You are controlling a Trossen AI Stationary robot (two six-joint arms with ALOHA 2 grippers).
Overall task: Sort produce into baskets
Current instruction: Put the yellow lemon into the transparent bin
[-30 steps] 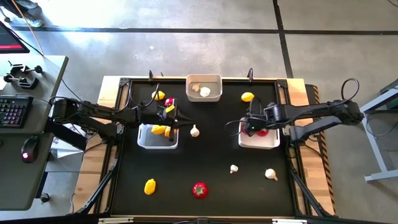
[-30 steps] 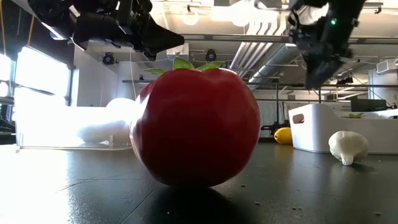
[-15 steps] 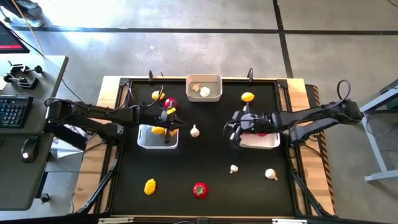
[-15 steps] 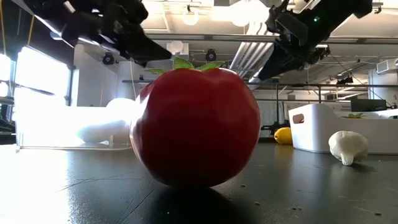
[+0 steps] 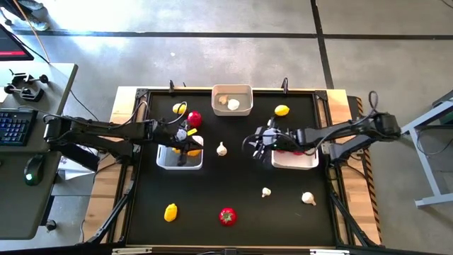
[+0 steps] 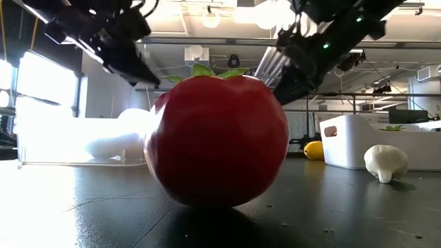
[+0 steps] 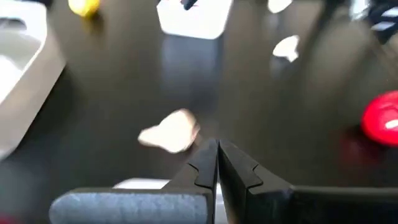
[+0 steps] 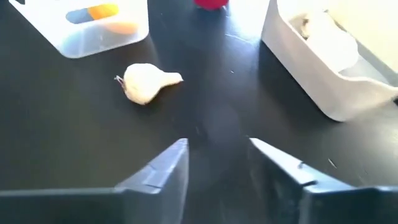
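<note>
In the left wrist view my left gripper (image 7: 217,154) is shut and holds nothing. In the high view it hovers at the right rim of the left basket (image 5: 167,160), which holds lemons. My right gripper (image 8: 217,155) is open and empty. It hangs above the table's middle (image 5: 250,144), left of the right basket (image 5: 296,162) with a tomato in it. A loose garlic bulb (image 8: 146,81) lies on its side on the black table between the two grippers (image 5: 221,149). The far basket (image 5: 232,100) holds garlic.
Loose on the table are a lemon (image 5: 180,108) and a tomato (image 5: 194,119) at the far left and a lemon (image 5: 282,110) at the far right. Two garlic bulbs (image 5: 266,191) (image 5: 308,198), a lemon (image 5: 170,211) and a tomato (image 5: 227,215) lie near the front.
My right gripper has left the spot over the right basket and moved toward the table's left, sinking and tipping from pointing down to a forward slant. My left gripper has drawn back toward the table's left edge, over the left basket's right rim, and tipped down.
</note>
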